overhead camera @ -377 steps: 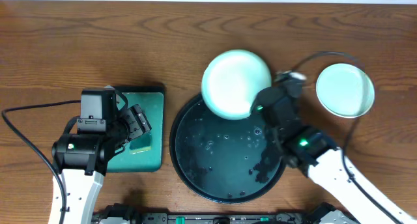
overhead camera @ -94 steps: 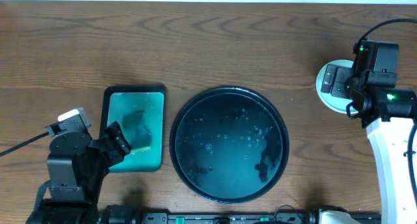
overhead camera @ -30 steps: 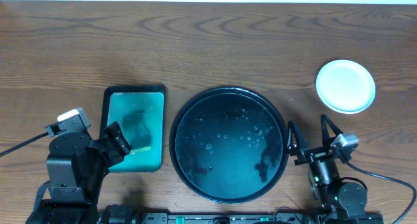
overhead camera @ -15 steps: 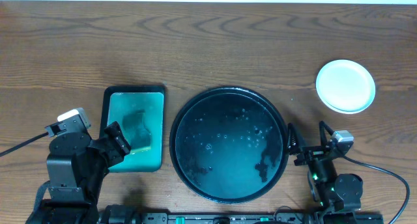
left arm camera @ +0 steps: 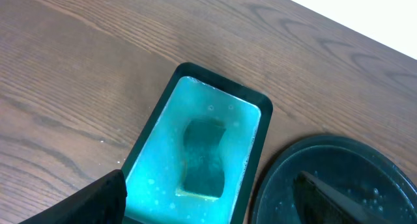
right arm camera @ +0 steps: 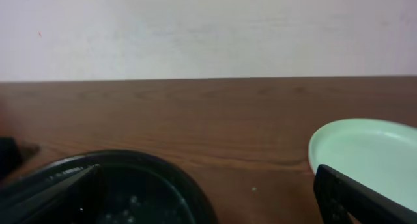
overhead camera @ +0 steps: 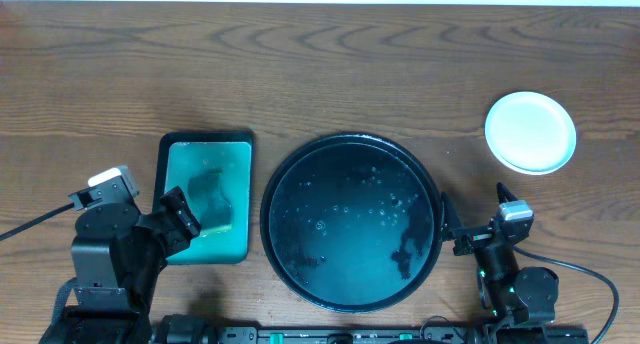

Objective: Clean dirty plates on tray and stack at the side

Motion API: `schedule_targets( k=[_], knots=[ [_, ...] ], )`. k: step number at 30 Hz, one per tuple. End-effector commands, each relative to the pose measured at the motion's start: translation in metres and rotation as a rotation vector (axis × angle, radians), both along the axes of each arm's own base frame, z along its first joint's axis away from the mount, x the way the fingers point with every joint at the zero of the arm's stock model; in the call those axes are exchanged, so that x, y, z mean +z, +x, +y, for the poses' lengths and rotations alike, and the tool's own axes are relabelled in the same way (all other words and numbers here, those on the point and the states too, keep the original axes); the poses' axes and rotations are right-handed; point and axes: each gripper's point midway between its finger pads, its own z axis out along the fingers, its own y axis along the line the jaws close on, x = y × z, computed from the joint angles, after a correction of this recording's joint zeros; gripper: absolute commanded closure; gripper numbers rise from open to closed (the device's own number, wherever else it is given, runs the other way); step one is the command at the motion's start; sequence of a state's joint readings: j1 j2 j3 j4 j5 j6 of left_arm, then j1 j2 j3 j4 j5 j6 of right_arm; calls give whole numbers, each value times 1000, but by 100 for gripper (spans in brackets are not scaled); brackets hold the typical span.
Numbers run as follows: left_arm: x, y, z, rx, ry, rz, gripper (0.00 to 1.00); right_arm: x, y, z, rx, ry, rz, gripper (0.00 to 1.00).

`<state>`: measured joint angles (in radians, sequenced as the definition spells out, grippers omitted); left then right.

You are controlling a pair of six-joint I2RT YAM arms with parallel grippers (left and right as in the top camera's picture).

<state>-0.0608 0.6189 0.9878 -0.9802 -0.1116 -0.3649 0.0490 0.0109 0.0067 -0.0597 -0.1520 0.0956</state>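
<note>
The black tray (overhead camera: 350, 284) lies mid-table, wet with droplets and carrying no plates. The plates (overhead camera: 530, 132) sit as one pale pile on the wood at the far right, also visible in the right wrist view as plates (right arm camera: 371, 152). My right gripper (overhead camera: 473, 206) hovers low between the tray's right rim and the table's front edge, open and empty; the right wrist view shows this gripper (right arm camera: 208, 208) spanning the tray rim (right arm camera: 130, 165) and bare wood. My left gripper (overhead camera: 188, 222) is open above the teal tray; seen from the left wrist, the gripper (left arm camera: 215, 214) holds nothing.
A teal rectangular tray (overhead camera: 178, 164) left of the black tray holds a dark green sponge (overhead camera: 212, 196); the sponge (left arm camera: 203, 155) lies flat in soapy water. Bare wooden table stretches across the back. A pale wall stands behind the table's far edge.
My right gripper has shifted slightly right and toward the front edge, and has opened. The left arm has risen, and the plate that was over the black tray is now on the pile at the right; the trays have not moved.
</note>
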Motion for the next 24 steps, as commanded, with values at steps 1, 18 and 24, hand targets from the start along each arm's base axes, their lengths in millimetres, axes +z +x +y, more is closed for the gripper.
schedule_targets(
  k=[1, 18, 24],
  knots=[
    [12, 0, 2, 0, 16, -29, 18, -2, 1, -9, -40, -130, -16, 1],
    [12, 0, 2, 0, 16, -29, 18, -1, 2, -15, -64, -134, -19, 1],
    [12, 0, 2, 0, 16, -29, 18, -1, 2, -15, -64, -134, -19, 1]
  ],
)
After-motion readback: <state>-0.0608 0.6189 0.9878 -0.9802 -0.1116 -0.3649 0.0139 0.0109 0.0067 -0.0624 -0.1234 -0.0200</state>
